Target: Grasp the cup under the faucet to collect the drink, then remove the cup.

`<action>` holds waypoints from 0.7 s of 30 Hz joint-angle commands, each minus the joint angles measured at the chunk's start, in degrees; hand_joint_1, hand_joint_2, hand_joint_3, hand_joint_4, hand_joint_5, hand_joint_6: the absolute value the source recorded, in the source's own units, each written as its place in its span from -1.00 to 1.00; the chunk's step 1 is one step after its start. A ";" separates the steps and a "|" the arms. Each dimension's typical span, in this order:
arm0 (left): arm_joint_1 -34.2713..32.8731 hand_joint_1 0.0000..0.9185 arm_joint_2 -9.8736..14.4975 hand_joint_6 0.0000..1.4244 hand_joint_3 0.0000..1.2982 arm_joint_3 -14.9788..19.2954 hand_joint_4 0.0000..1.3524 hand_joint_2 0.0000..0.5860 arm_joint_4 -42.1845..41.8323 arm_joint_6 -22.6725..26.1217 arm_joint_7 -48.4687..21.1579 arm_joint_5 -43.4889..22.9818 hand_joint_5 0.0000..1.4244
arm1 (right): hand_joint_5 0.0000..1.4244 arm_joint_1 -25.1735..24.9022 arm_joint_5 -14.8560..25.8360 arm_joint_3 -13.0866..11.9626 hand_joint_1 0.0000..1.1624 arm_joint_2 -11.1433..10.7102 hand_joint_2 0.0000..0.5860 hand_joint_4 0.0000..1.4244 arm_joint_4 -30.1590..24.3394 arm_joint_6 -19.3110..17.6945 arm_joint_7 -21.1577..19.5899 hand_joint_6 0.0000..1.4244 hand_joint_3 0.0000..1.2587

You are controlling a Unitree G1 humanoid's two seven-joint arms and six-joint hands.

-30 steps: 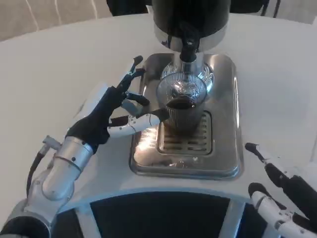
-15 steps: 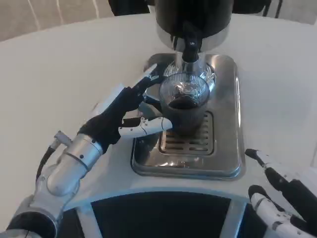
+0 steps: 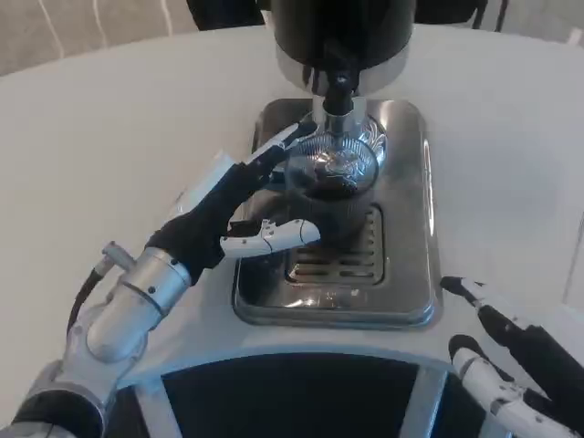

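— Fingers (image 3: 274,234) of the left hand (image 3: 219,214) wrap the cup (image 3: 330,187) at frame centre, under the faucet (image 3: 338,87).
— Grasp step, I judge; next, close firmly, then lift out level.
— Right hand (image 3: 511,360), lower right, lies spread.

A steel drip tray (image 3: 406,182) with a slotted grate (image 3: 342,260) is sitting on the white tabletop (image 3: 109,128), reflecting light.

No text, label or number (brand marks included) can be read.
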 commanded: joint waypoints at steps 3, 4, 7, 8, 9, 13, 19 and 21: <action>-1.03 -0.11 -0.31 -0.67 -0.82 -0.21 -0.81 -0.77 1.04 0.47 0.82 0.70 -0.73 | -1.00 0.55 -0.13 0.44 -1.00 -0.71 0.97 -1.00 -0.83 1.40 0.74 -1.00 -0.91; -1.10 -0.11 -0.33 -0.67 -0.82 -0.23 -0.81 -0.77 1.07 0.50 0.91 0.74 -0.73 | -1.00 0.64 -0.05 0.41 -1.00 -0.77 0.97 -1.00 -0.83 1.53 0.70 -1.00 -0.90; -1.55 -0.13 -0.22 -0.70 -0.82 -0.73 -0.81 -0.76 1.18 1.01 1.79 1.52 -0.77 | -1.00 0.88 0.26 0.35 -1.00 -0.95 0.97 -1.00 -0.83 1.93 0.63 -1.00 -0.90; -1.72 -0.14 -0.18 -0.71 -0.81 -0.94 -0.81 -0.77 1.25 1.25 2.12 1.82 -0.77 | -1.00 0.94 0.31 0.45 -1.00 -0.96 0.97 -1.00 -0.83 2.10 0.68 -1.00 -0.90; -1.90 -0.15 -0.15 -0.72 -0.81 -1.12 -0.81 -0.77 1.34 1.51 2.45 2.07 -0.77 | -1.00 1.01 0.34 0.61 -1.00 -0.90 0.97 -1.00 -0.83 2.19 0.72 -1.00 -0.90; -2.71 -0.15 -0.16 -0.74 -0.81 -1.57 -0.79 -0.79 1.83 2.50 3.22 3.13 -0.78 | -1.00 1.19 0.33 1.04 -1.00 -0.73 0.97 -1.00 -0.83 2.16 0.69 -1.00 -0.89; -3.65 -0.18 -0.36 -0.75 -0.81 -2.50 -0.78 -0.79 2.13 2.84 3.67 3.88 -0.79 | -1.00 1.42 0.76 0.19 -1.00 -0.63 0.97 -1.00 -0.83 2.07 0.54 -1.00 -0.86; -3.82 -0.19 -0.59 -0.76 -0.81 -2.77 -0.78 -0.79 2.23 2.95 3.65 4.06 -0.79 | -1.00 1.60 1.10 -0.32 -1.00 -0.61 0.97 -1.00 -0.83 1.93 0.46 -1.00 -0.85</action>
